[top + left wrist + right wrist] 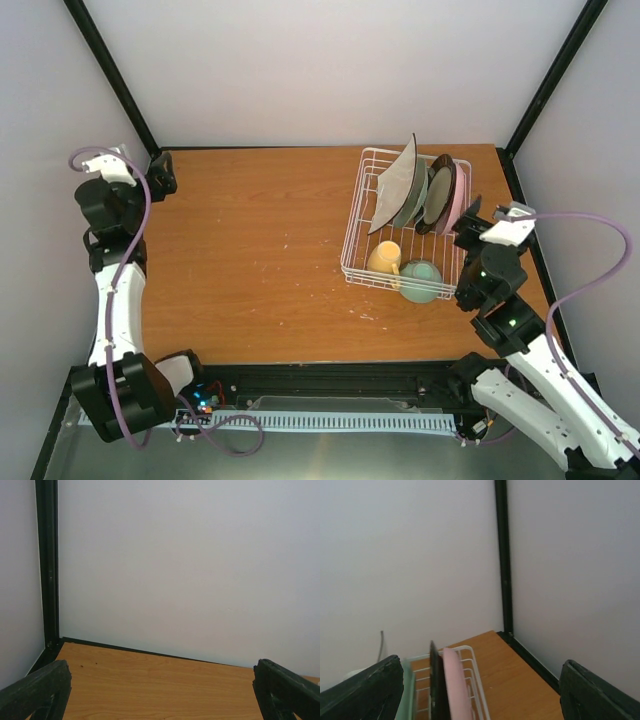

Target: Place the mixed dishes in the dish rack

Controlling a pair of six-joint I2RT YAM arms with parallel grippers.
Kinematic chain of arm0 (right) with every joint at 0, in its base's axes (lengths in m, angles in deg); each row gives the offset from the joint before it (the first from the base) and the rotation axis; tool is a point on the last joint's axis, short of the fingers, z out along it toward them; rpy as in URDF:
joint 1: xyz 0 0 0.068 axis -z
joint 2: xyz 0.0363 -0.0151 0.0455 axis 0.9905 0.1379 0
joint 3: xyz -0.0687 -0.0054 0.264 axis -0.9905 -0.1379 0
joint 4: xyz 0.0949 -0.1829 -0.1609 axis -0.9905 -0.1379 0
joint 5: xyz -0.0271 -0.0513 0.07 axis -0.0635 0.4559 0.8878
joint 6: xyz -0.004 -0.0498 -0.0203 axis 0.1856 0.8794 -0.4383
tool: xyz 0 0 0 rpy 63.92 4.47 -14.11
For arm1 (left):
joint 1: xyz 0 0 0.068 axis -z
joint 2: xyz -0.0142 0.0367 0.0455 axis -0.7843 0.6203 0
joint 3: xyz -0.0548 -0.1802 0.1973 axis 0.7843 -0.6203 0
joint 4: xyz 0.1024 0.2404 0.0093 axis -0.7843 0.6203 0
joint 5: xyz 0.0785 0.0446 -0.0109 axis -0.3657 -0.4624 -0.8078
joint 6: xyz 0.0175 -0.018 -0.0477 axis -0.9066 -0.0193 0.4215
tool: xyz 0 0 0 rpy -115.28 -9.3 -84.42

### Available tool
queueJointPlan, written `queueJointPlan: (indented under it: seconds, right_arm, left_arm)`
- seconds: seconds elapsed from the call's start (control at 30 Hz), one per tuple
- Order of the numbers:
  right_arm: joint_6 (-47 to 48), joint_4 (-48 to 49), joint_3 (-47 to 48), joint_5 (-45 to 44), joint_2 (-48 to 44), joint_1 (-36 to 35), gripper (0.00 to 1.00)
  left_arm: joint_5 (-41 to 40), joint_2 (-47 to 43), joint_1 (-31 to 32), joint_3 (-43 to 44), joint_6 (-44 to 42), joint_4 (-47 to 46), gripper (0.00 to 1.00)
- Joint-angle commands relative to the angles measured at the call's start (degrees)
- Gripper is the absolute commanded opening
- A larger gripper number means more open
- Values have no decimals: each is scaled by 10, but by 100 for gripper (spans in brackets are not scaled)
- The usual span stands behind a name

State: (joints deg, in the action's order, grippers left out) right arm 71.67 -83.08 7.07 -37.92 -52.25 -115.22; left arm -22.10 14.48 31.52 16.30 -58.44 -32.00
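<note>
The dish rack [352,240] was set at the far right. The white square plate [397,185], mint-green plate [415,203], black-rimmed plate [440,192] and pink plate [458,203] were stood on edge, running near-to-far. The pale yellow mug [385,257] and mint-green bowl [421,280] were lodged nearer. The right gripper [468,228], spread and empty, was held just right of the pink plate. The left gripper [160,175], likewise spread, was parked far left, well apart.
</note>
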Motion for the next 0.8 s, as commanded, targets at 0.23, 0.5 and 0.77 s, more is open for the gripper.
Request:
queueJointPlan:
  seconds: [0.23,0.5,0.77]
  right_arm:
    - [-55,-64,-29,-91,-76,13,85]
    - [-65,-69,-30,-85,-67,17,85]
    - [-69,-74,-31,-72,-62,19,85]
  left_arm:
    - [29,-40,-2,-37,-16,5,100]
    - [32,-38,-2,-36,-20,13,100]
    - [29,-37,-2,-37,-20,17,100]
